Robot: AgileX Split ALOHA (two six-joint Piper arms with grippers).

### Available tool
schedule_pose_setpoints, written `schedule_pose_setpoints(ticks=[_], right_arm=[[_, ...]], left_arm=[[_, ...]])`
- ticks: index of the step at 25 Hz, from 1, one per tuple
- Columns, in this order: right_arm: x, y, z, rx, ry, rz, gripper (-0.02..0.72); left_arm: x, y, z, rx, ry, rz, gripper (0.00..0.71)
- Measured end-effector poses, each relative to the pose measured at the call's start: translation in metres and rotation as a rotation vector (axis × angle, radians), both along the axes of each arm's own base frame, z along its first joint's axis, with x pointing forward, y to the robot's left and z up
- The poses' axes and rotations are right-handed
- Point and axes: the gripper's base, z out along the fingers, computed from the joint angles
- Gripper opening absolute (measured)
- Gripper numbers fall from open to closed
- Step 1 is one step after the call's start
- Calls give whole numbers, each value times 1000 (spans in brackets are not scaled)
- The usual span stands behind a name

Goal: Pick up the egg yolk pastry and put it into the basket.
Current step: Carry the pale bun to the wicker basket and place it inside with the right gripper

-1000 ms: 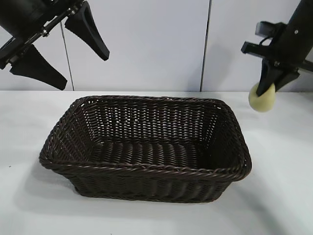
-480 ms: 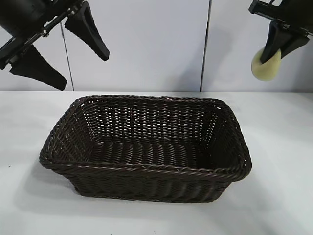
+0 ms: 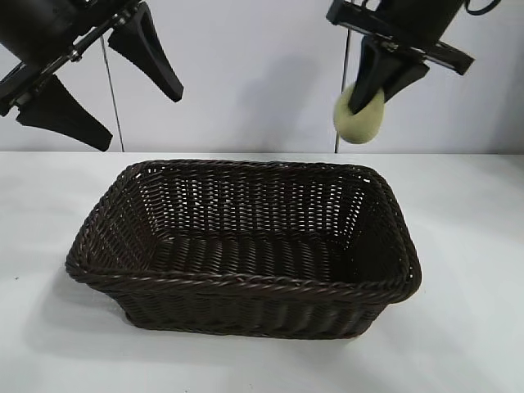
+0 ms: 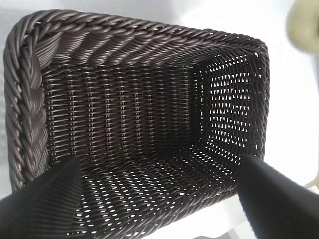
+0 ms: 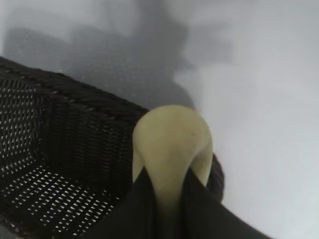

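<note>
The egg yolk pastry (image 3: 359, 116), pale yellow and round, hangs in the air above the back right part of the basket (image 3: 246, 283). My right gripper (image 3: 365, 98) is shut on it from above. In the right wrist view the pastry (image 5: 172, 142) sits pinched between the dark fingers of the right gripper (image 5: 168, 175), over the basket's rim (image 5: 75, 97). The basket is dark-brown wicker and holds nothing. My left gripper (image 3: 139, 119) hangs open high at the left. Its wrist view looks down into the basket (image 4: 124, 31) between its spread fingers (image 4: 47, 204).
The basket stands in the middle of a white table (image 3: 467, 246), in front of a pale panelled wall (image 3: 262, 74). The pastry shows as a pale blur (image 4: 304, 25) at the edge of the left wrist view.
My right gripper has carried the pastry up and to the left, from beside the basket's right end to above its back right corner. The left arm has not moved.
</note>
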Motion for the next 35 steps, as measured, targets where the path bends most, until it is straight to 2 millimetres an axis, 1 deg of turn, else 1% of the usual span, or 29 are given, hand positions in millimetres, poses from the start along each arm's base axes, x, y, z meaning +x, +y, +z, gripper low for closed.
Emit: schedule_pose_setpoints(ticks=[4, 8, 10, 17, 19, 28, 30, 31, 35], right_arm=[[-11, 23, 0, 0, 0, 60, 66], [-17, 35, -1, -2, 3, 92, 66], [-20, 35, -6, -7, 22, 94, 66], [-30, 32, -34, -41, 122, 94, 66], [-33, 31, -40, -42, 144, 93, 66], [-34, 31, -43, -48, 149, 104, 68], [-34, 31, -43, -48, 149, 104, 106], [-34, 31, -43, -48, 149, 104, 148], [-34, 31, -43, -48, 149, 104, 403]], left_arm=[[0, 0, 0, 0, 0, 0, 613], [0, 0, 0, 0, 0, -1, 613], [0, 0, 0, 0, 0, -1, 613], [0, 0, 0, 0, 0, -1, 613], [0, 0, 0, 0, 0, -1, 613], [0, 0, 0, 0, 0, -1, 613], [0, 0, 0, 0, 0, -1, 613], [0, 0, 0, 0, 0, -1, 613], [0, 0, 0, 0, 0, -1, 613]])
